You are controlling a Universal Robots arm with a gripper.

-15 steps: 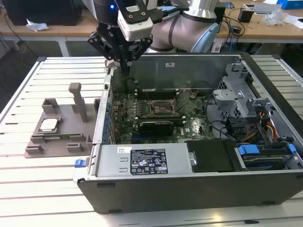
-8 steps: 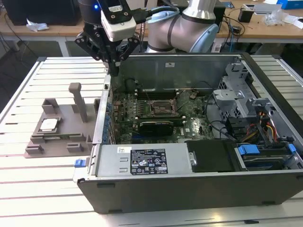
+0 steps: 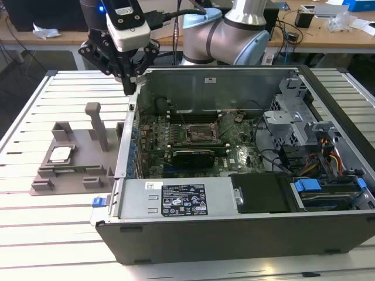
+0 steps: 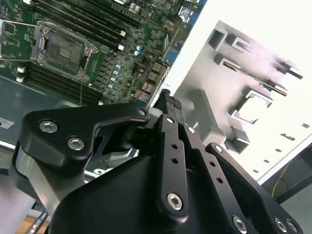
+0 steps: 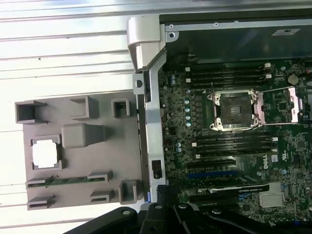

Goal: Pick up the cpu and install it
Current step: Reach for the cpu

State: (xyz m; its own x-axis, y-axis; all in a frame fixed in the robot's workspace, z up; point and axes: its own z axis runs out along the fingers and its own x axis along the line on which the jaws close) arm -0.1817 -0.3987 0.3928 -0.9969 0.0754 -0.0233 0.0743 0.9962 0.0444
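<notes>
Your gripper (image 3: 129,88) is hovering above case (image 3: 246,234) left wall, fingers closed together, carrying nothing; cpu (image 3: 60,154) is lying flat in tray (image 3: 73,175) recess, exterior view's left, outside case, located for pickup; socket (image 3: 196,133) is standing open, empty, ready to receive chip.

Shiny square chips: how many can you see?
1. The chip sits in a pocket of the grey tray, on the exterior view's left of the computer case. More could be hidden inside the case.

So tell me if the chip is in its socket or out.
Out: the chip lies in the grey tray, and the socket sits empty.
</notes>
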